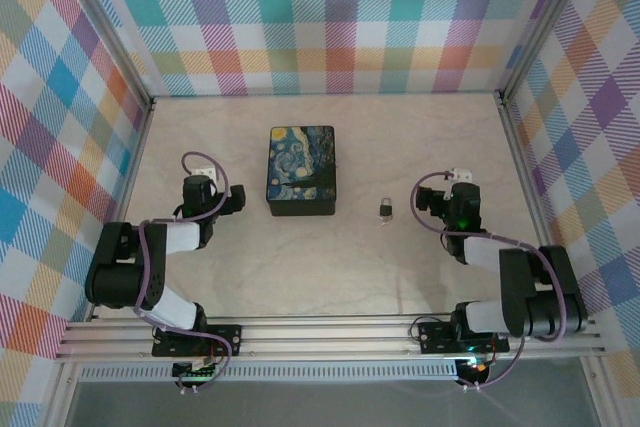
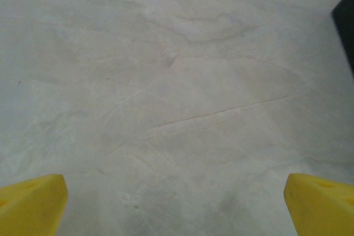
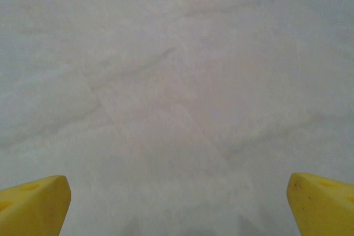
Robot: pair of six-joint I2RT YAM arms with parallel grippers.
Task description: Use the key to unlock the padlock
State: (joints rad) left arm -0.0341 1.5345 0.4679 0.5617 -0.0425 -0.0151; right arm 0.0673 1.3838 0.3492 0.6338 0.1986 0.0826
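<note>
The padlock [image 1: 386,208], tiny and dark with a silvery shackle, lies on the pale table right of centre. A thin pale sliver at its near left corner looks like the key [image 1: 380,222], too small to be sure. My left gripper [image 1: 207,197] hangs left of the box, far from the padlock. Its yellow fingertips [image 2: 30,203] stand wide apart, so my left gripper [image 2: 176,208] is open over bare table. My right gripper [image 1: 452,202] sits just right of the padlock. In its own wrist view my right gripper [image 3: 178,208] is open, with nothing between the yellow pads [image 3: 321,203].
A black box [image 1: 301,170] with a blue and yellow swirly lid stands between the left gripper and the padlock; its dark corner [image 2: 345,26] shows at the right edge of the left wrist view. Checked walls [image 1: 330,17] close in the table on three sides.
</note>
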